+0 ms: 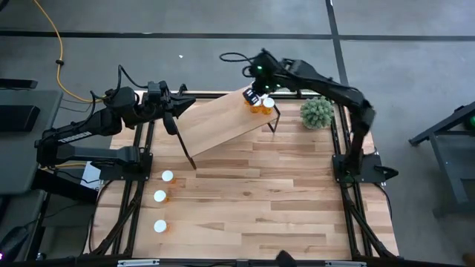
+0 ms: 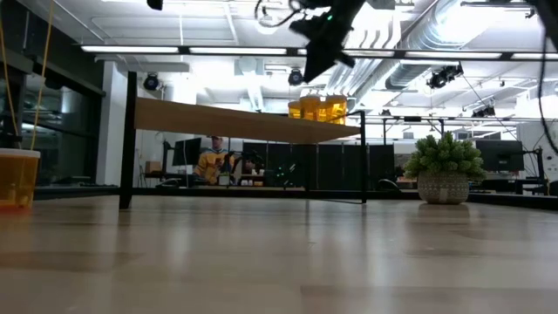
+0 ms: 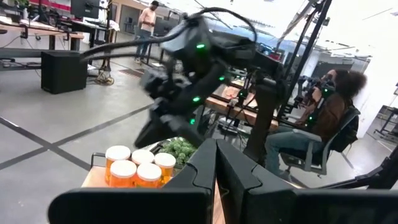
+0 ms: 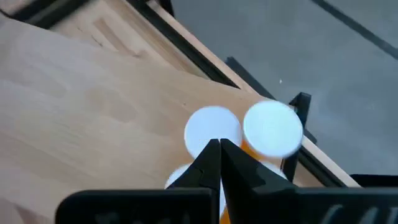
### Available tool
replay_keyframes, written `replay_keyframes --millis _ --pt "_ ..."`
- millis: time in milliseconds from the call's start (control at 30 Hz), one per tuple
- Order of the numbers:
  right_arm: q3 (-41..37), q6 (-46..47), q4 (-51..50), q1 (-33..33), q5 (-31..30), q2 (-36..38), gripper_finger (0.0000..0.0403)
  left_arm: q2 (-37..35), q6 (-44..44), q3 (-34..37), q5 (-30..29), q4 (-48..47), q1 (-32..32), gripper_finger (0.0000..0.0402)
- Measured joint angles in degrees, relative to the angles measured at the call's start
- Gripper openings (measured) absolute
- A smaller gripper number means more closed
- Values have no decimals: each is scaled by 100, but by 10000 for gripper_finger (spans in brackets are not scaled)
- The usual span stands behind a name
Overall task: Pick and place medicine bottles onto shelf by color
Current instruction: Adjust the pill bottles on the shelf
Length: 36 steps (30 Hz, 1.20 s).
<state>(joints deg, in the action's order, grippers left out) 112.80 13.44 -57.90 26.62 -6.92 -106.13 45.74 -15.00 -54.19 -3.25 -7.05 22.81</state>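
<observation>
The light-wood shelf [image 1: 223,119] stands slantwise on thin black legs at the table's far middle. Several orange bottles with white caps [image 1: 261,104] stand in a cluster on its right end; they also show in the low view [image 2: 321,106] and the left wrist view [image 3: 138,168]. My right gripper [image 1: 254,92] is shut and empty, pointing down just above the cluster's caps [image 4: 214,127], clear of them in the low view [image 2: 316,68]. My left gripper [image 1: 183,104] is shut and empty at the shelf's left end, pointing toward the cluster. Three more bottles [image 1: 160,196] stand on the table near its left edge.
A fuzzy green plant in a pot [image 1: 317,112] stands to the right of the shelf's right end. One of the left-hand bottles [image 2: 17,179] shows at the low view's left edge. People sit and stand in the room beyond the table.
</observation>
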Motion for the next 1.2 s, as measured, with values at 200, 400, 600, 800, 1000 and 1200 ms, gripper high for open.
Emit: replay_keyframes --millis 200,400,600,800,1000,1200 --pt "1011 -95 -704 39 14 -808 0 0 15 0 0 0 0 0" --pt "1229 -99 -971 39 -235 -1009 0 0 15 0 -24 0 0 0" --pt "1204 -62 -1044 78 -304 -1041 0 0 13 0 -44 1 0 0" --pt "1200 -56 -1058 78 -232 -1114 0 0 9 0 -44 2 0 0" --pt "1200 -42 -963 78 -199 -1140 0 0 0 0 -44 3 0 0" --pt "1195 -41 -899 78 -141 -1140 0 0 11 0 -66 4 0 0"
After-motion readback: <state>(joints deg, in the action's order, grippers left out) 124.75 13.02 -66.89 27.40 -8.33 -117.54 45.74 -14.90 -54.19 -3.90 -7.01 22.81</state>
